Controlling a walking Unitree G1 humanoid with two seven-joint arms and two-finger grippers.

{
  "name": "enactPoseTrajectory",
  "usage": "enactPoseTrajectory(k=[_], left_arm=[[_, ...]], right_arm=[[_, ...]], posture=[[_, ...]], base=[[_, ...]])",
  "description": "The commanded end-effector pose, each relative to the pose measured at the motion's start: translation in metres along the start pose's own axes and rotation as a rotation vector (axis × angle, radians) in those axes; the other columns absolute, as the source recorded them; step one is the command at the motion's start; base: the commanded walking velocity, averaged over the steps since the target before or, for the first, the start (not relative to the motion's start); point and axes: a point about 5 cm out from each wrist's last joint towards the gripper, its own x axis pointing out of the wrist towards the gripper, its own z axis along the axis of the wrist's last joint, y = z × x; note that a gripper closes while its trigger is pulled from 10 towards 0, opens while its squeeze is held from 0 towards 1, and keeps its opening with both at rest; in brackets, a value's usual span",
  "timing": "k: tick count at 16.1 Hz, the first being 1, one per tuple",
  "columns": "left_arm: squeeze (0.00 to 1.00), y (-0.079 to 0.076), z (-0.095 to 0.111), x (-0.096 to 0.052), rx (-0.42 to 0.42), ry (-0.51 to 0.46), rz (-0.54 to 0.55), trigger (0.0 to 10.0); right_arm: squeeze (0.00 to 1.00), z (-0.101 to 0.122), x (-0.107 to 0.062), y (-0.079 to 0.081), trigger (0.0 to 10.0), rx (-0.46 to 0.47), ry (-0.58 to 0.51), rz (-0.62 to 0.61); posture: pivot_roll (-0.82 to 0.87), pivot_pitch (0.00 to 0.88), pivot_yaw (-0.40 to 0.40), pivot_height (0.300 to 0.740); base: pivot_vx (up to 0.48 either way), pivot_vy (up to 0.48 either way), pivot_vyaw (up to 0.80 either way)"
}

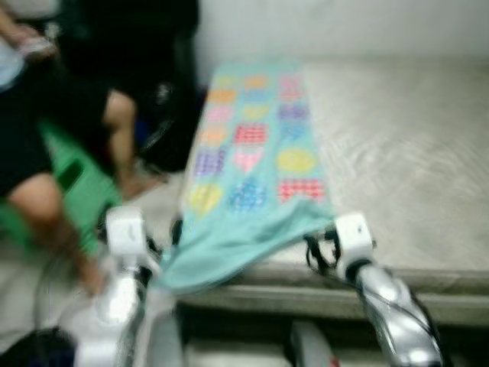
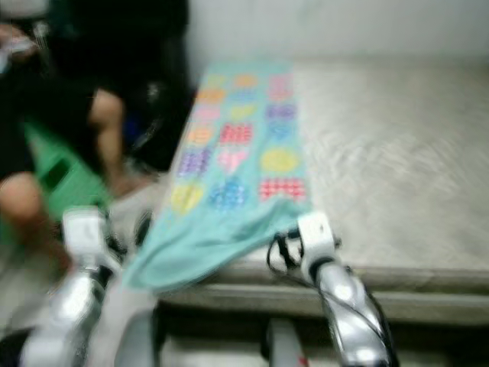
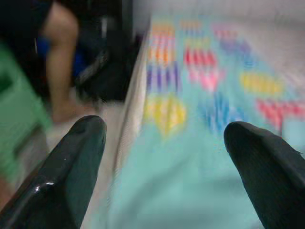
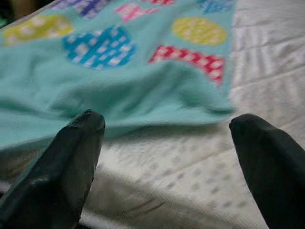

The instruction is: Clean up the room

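A teal blanket [image 1: 252, 164] with coloured shapes lies along the left side of a bare mattress [image 1: 397, 145], and its near end hangs over the mattress's front edge. My left gripper [image 3: 167, 157] is open, held just before the blanket's near left part. My right gripper [image 4: 167, 143] is open too, close to the blanket's near right corner [image 4: 209, 102] and not touching it. Both silver arms [image 1: 122, 267] reach up from below toward the near end of the blanket.
A person [image 1: 46, 153] in dark clothes sits at the left on a green stool [image 1: 76, 183], legs close to the bed's left side. A white wall [image 1: 344, 27] runs behind the mattress. The bed frame's front edge [image 1: 321, 298] lies just ahead of me.
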Motion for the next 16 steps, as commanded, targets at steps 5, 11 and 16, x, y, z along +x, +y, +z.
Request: enactPoseTrajectory(k=[5,11,16], left_arm=[[0.00,0.0053,0.0192,0.0041,0.038,-0.067,0.015,10.0],[0.00,0.0042,0.0197,0.0051,0.038,-0.068,0.011,10.0],[0.00,0.0036,0.0192,0.0046,0.038,-0.069,0.010,10.0]], right_arm=[[0.00,0.0128,0.0026,0.0066,10.0,-0.001,-0.050,0.036],[0.00,0.0128,0.0029,0.0088,10.0,-0.001,-0.055,0.051],[0.00,0.0129,0.0034,0.0106,10.0,-0.003,-0.059,0.068]], posture=[[-0.12,0.000,0.038,0.580],[-0.13,0.000,0.041,0.580],[-0.12,0.000,0.037,0.551]], base=[[0.000,0.000,0.00],[0.000,0.000,0.00],[0.000,0.000,0.00]])
